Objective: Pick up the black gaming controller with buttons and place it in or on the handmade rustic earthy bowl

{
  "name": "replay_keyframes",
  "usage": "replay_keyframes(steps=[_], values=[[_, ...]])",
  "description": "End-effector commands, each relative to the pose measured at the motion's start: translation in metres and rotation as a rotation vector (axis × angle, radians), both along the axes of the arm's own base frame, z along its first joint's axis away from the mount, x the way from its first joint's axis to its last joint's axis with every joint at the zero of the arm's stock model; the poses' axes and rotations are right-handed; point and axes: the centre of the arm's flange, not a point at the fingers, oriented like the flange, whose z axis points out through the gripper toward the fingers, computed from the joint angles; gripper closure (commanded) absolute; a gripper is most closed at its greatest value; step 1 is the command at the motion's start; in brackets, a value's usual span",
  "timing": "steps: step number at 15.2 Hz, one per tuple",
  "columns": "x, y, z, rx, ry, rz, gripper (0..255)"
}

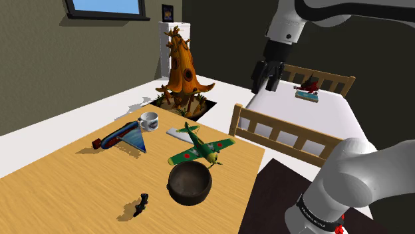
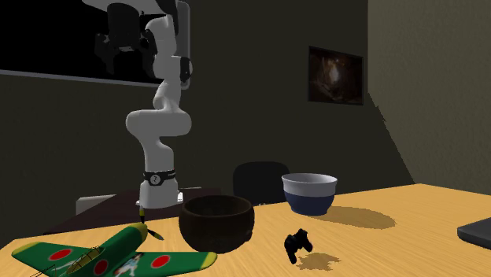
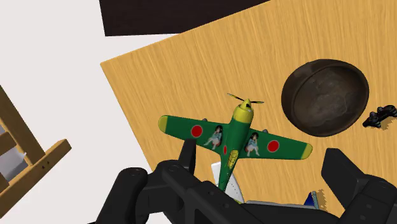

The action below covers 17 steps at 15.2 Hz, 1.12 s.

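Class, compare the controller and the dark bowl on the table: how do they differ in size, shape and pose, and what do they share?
Size: the controller is far smaller than the bowl.
Shape: the bowl is round and hollow; the controller is knobbly.
Pose: the bowl stands upright, mouth up; the controller seems tipped up rather than lying flat.
Shared: both are dark and sit close together, not touching, on the wooden table, far below the gripper.

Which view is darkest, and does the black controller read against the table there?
Second exterior view is darkest: the walls are dim but the table is lit, so the controller stands out, its shadow falling toward that view's right. Shoulder view: even light, with a soft shadow on the controller's left in that view. Wrist view: bright, no glare on the wood, and the dark bowl reads clearly.
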Motion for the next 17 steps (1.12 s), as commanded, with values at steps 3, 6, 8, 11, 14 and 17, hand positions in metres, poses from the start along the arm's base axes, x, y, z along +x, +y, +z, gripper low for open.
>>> replay_keyframes(steps=[3, 6, 8, 11, 14, 17], values=[[0.005, 0.019, -0.017, 0.003, 0.002, -0.008, 0], [0.012, 0.048, -0.043, 0.007, 0.004, -0.021, 0], [0.017, 0.067, -0.060, 0.009, 0.006, -0.029, 0], [0.025, 0.096, -0.086, 0.013, 0.008, -0.042, 0], [0.033, 0.124, -0.111, 0.017, 0.011, -0.055, 0], [0.042, 0.153, -0.137, 0.021, 0.013, -0.067, 0]])
